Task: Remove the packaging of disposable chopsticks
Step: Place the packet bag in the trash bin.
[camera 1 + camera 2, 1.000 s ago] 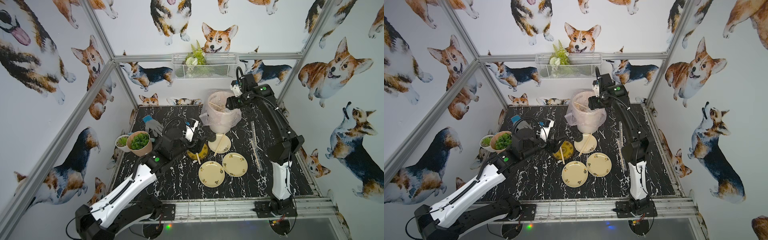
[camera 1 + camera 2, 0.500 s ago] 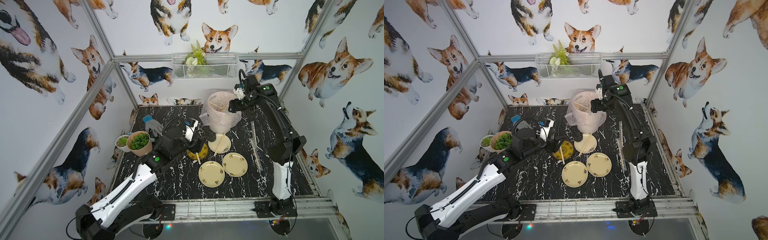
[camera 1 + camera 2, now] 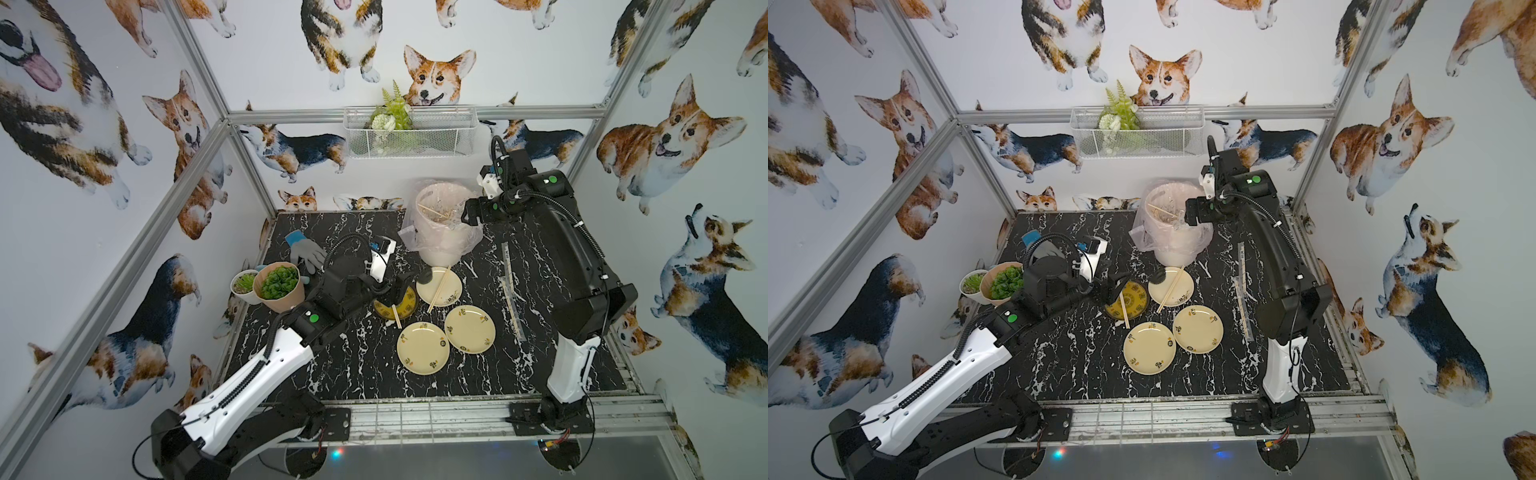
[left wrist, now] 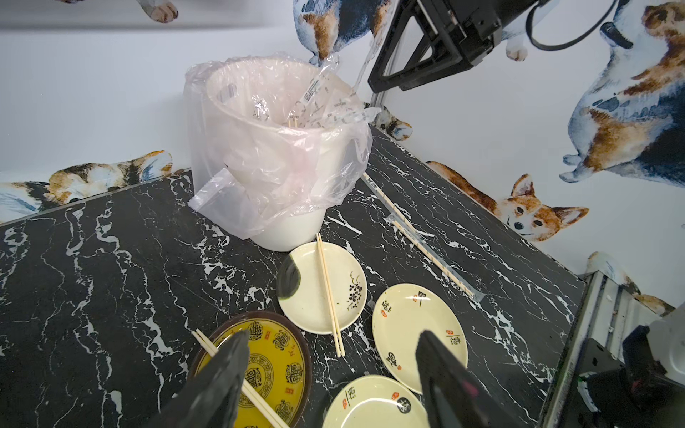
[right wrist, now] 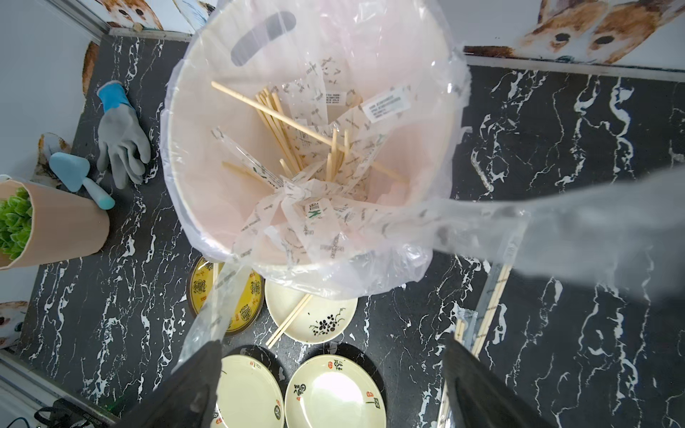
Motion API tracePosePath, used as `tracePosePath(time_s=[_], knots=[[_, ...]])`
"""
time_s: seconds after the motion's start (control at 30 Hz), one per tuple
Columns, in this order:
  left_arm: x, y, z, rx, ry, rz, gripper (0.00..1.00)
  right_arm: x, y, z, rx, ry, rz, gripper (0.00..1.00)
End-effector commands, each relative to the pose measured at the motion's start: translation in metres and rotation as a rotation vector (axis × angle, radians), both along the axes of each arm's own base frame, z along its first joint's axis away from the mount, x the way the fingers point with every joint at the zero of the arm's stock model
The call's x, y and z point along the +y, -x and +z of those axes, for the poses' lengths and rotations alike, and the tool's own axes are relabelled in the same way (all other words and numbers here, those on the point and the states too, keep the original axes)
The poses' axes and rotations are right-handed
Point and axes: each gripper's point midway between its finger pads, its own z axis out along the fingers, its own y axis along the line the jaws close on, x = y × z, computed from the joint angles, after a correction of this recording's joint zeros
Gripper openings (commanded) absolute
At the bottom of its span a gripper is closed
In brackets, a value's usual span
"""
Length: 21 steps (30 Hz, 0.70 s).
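Note:
My right gripper (image 5: 331,342) hangs open over the lined white bin (image 3: 442,224). A clear packaging sleeve (image 5: 215,307) clings to one finger and trails toward the bin rim. Inside the bin lie several crumpled sleeves (image 5: 315,211) and bare chopsticks (image 5: 281,122). My left gripper (image 4: 331,335) is open and empty, high above the yellow plate (image 4: 274,355). One bare chopstick pair (image 3: 396,316) lies across that plate. Another bare pair (image 3: 439,289) rests on a cream plate (image 3: 451,280). Two wrapped pairs (image 3: 513,299) lie on the table at the right.
Two empty cream plates (image 3: 423,347) (image 3: 469,328) sit near the front. A grey glove (image 3: 305,253), a blue trowel (image 5: 79,178) and two potted plants (image 3: 277,286) stand at the left. A wire basket (image 3: 409,133) hangs on the back wall.
My right gripper has opened wider and shifted slightly right over the bin. The left arm has not moved.

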Motion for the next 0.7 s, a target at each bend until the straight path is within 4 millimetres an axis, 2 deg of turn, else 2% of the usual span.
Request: tracePosePath(time_s=[0.0,0.17,0.27,0.4,0.53,0.6,0.67], knots=[[-0.002,-0.003,0.01,-0.034,0.028,0.001,0.74,-0.004,0.006,0.016,-0.054,-0.038,-0.036,0.9],[-0.002,-0.006,0.014,-0.045,0.035,0.007,0.74,-0.012,0.036,0.027,-0.096,-0.1,-0.054,0.86],[-0.004,-0.008,0.014,-0.048,0.039,0.006,0.74,-0.025,0.06,0.028,-0.141,-0.137,-0.092,0.79],[-0.008,-0.01,0.015,-0.05,0.047,-0.006,0.73,-0.056,0.09,0.023,-0.206,-0.159,-0.175,0.64],[-0.014,-0.013,0.016,-0.045,0.061,-0.021,0.73,-0.09,0.116,0.019,-0.294,-0.17,-0.266,0.44],[-0.017,-0.014,0.015,-0.042,0.068,-0.027,0.73,-0.103,0.122,0.01,-0.315,-0.161,-0.317,0.39],[-0.02,-0.017,0.012,-0.031,0.075,-0.031,0.73,-0.117,0.129,-0.008,-0.318,-0.155,-0.379,0.33]])
